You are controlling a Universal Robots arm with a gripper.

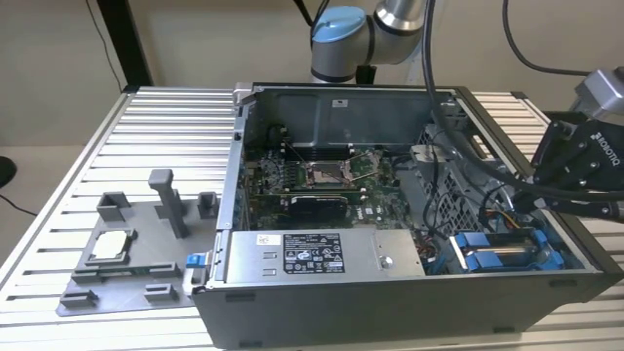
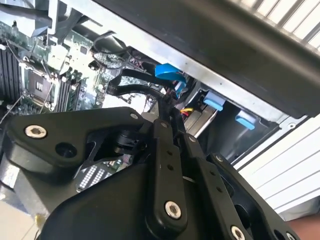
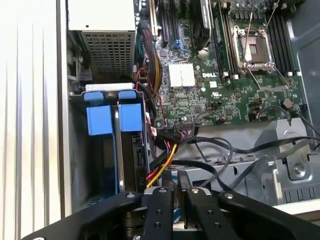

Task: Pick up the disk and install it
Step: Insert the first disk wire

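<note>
Open grey steel computer case (image 1: 410, 307) lying on its side on ribbed aluminium desk (image 1: 166, 131). Inside: green motherboard (image 3: 220, 95) with bare square CPU socket (image 1: 326, 172), black cables, long grey power supply box (image 1: 317, 252) with black-and-white label along the near wall.

Black matte hand (image 3: 175, 200) over the case's corner at the exterior view's right, above the drive bay; linkage bars with silver screws visible in both wrist views. Fingers (image 3: 184, 192) drawn together, almost no gap, nothing gripped between them.

Disk (image 1: 502, 252) seated in the drive bay at that corner, beside the power supply; mostly hidden, blue plastic carrier tabs on top, rectangular and glossy. In first wrist view two blue tabs side by side in the bay next to perforated metal grille (image 3: 112, 55), red/yellow/black wire bundle (image 3: 162, 160) just beside. Hand apart from the blue tabs, just above.

Grey 3D-printed fixture tray (image 1: 127, 270) on desk at exterior view's left, blocky posts and slots, small square silver chip (image 1: 109, 243) resting in one pocket. Small blue clip (image 1: 198, 262) at the case edge near the tray.
</note>
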